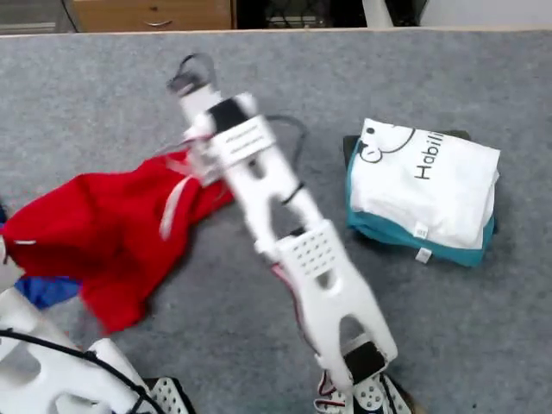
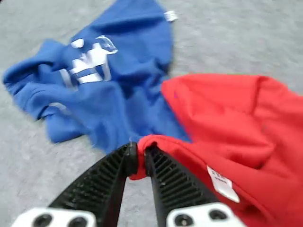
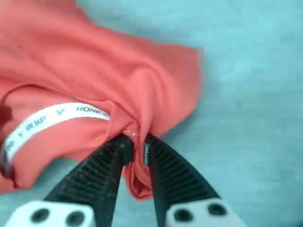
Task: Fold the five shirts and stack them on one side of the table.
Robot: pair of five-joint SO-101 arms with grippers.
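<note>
Blue shirt (image 1: 45,291) half under red shirt (image 1: 103,233)

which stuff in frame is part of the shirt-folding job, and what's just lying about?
Job:
red shirt, pinched by left pincer and right pincer
blue shirt
folded stack
table

Lying about:
wooden drawers behind the table
</note>
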